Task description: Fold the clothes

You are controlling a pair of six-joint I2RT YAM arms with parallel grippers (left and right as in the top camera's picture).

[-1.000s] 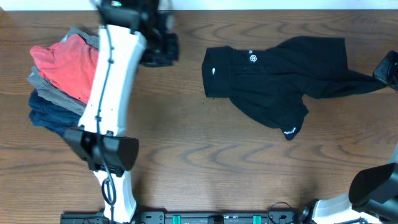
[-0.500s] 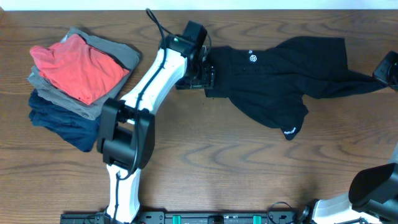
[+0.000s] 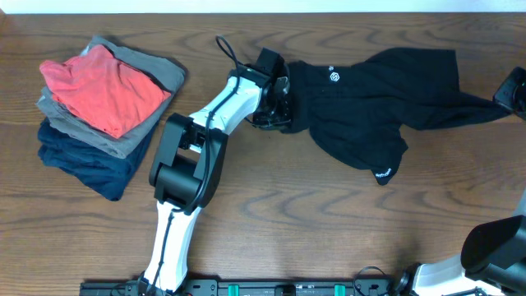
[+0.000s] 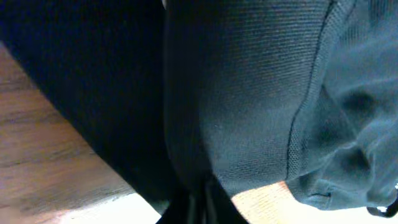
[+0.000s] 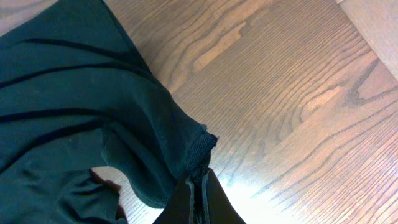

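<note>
My left gripper (image 3: pixel 277 104) and my right gripper (image 3: pixel 503 97), at the table's (image 3: pixel 329 238) right edge, each pinch shut on the black T-shirt (image 3: pixel 370 90), so I should pull it flat gently.

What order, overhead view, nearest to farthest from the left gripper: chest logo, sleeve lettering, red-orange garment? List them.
1. Chest logo, just right of the left gripper, on the T-shirt.
2. Sleeve lettering, lower right.
3. Red-orange garment, far left.
</note>
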